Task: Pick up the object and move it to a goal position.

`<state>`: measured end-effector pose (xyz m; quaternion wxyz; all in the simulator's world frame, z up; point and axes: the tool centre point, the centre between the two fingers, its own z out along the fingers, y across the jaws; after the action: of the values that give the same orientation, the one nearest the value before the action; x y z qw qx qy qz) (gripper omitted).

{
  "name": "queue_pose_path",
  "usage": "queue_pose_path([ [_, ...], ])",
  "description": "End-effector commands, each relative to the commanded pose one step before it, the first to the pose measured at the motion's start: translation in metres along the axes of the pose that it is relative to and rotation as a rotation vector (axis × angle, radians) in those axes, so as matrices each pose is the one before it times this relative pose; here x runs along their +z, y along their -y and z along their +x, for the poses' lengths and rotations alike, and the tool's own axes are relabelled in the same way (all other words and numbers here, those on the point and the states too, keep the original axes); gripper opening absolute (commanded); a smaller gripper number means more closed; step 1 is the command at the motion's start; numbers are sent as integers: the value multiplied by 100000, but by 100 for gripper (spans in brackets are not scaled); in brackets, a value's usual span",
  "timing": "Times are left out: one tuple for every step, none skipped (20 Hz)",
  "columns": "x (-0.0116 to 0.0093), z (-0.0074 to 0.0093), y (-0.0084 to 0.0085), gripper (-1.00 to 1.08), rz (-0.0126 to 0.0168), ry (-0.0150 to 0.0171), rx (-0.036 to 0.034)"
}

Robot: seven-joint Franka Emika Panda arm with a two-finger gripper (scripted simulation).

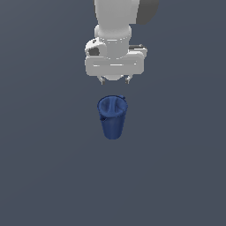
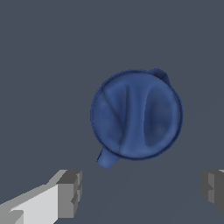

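The object (image 1: pixel 112 117) is a dark blue tapered cup standing upright on the grey floor, wider at the rim, with a small spout at one side. In the wrist view the object (image 2: pixel 136 114) shows from above as a round blue rim with its spout and a small handle bump on opposite sides. My gripper (image 1: pixel 114 80) hangs above and just behind it, open, with nothing between its fingers. Both fingertips (image 2: pixel 70 193) appear in the wrist view, spread wide apart and short of the cup.
A plain dark grey surface (image 1: pixel 176 167) spreads all around the cup. No other objects appear.
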<state>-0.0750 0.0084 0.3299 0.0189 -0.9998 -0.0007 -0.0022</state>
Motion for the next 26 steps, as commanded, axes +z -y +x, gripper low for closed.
queue_pose_path([
  [0,0,-1,28,0,0,0],
  [5,-4,-52,28,-30,14,134],
  [17,-10,-177,28,-90,47,436],
  [28,-18,-281,28,-142,81,688],
  [41,-24,-386,28,-192,125,926],
  [40,-20,-335,28,-161,131,775],
  [33,-13,-238,28,-109,119,515],
  [20,-7,-119,28,-48,88,217],
  [-9,-7,-16,28,0,0,0],
  [1,11,71,28,24,-33,-112],
  [-16,6,49,28,0,-114,35],
  [-39,-3,30,28,-24,-208,180],
  [-42,3,36,28,-41,-275,283],
  [-59,3,54,28,-49,-368,353],
  [-74,4,80,28,-54,-456,402],
  [-86,4,94,28,-63,-533,466],
  [-100,4,103,28,-77,-618,555],
  [-115,3,118,28,-88,-708,633],
  [-128,3,135,28,-100,-796,708],
  [-144,2,149,28,-113,-890,791],
  [-158,1,165,28,-126,-981,870],
  [-172,-1,180,28,-139,-1075,951],
  [-185,-3,195,28,-153,-1167,1030],
  [-199,-6,210,28,-168,-1261,1110],
  [-212,-10,224,28,-183,-1355,1188],
  [-223,-13,239,28,-198,-1446,1264],
])
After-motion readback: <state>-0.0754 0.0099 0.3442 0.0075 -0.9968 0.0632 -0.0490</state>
